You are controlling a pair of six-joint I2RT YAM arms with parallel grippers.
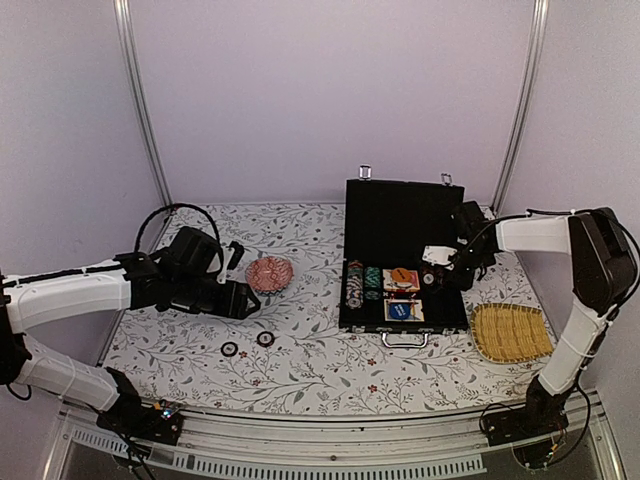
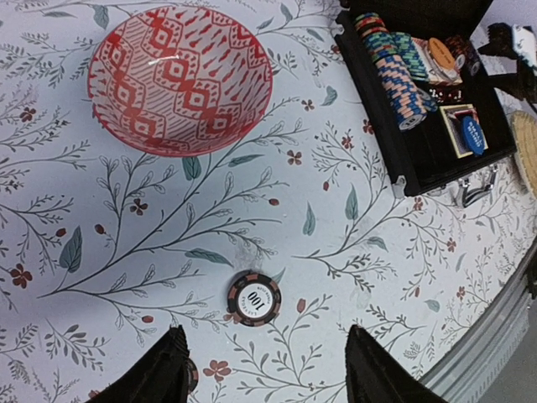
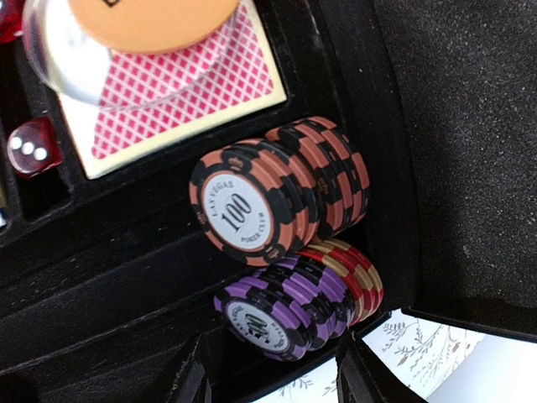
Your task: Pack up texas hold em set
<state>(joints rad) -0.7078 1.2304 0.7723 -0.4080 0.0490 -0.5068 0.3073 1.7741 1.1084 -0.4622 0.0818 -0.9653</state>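
Observation:
The black briefcase lies open right of centre with its lid upright. Rows of chips, the orange disc and the red-pink card deck sit inside. Two loose chips lie on the cloth. My left gripper is open above them. In the left wrist view it hovers over a "100" chip, with another chip half hidden by the left finger. My right gripper is open inside the case, just short of purple chips and orange-black chips.
A pink patterned bowl stands just beyond my left gripper and also shows in the left wrist view. A yellow woven tray lies right of the case. A blue deck and a red die sit in the case.

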